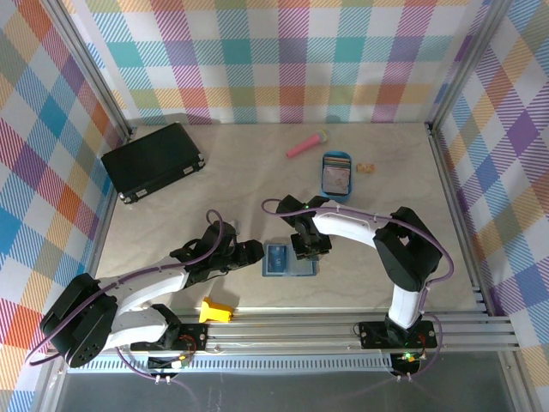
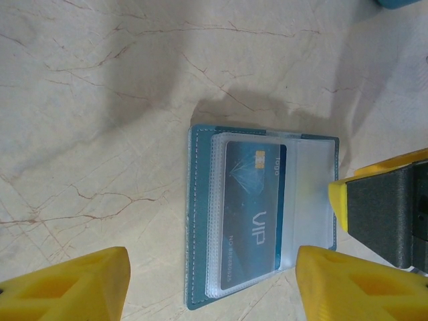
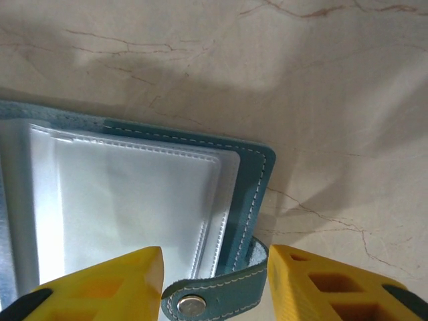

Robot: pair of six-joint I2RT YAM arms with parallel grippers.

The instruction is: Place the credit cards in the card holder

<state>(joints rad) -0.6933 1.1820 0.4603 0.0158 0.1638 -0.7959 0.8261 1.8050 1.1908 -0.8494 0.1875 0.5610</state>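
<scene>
Broadly, the table (image 1: 257,184) carries everything, and the holder (image 1: 287,260) lies open and flat on it near the arm bases. A black case (image 1: 153,160) sits well beyond the holder to its left. A blue tray (image 1: 324,176) stands beyond the holder to its right, with what look like more cards (image 1: 336,180) inside it. One card (image 2: 254,214), marked VIP, already sits in a clear sleeve on the holder's left half, while the sleeve on the right half looks empty. The left claw (image 1: 250,251) hovers just left of the holder with its fingers spread wide and nothing between them. The right claw (image 1: 309,249) is down at the holder's right edge. Its fingers are parted astride the small snap tab (image 3: 214,299), and I cannot tell whether they bear on the tab. As I read it, the step in hand is the pause after seating one card, with the holder kept spread open. The next move is to fold the holder shut.
</scene>
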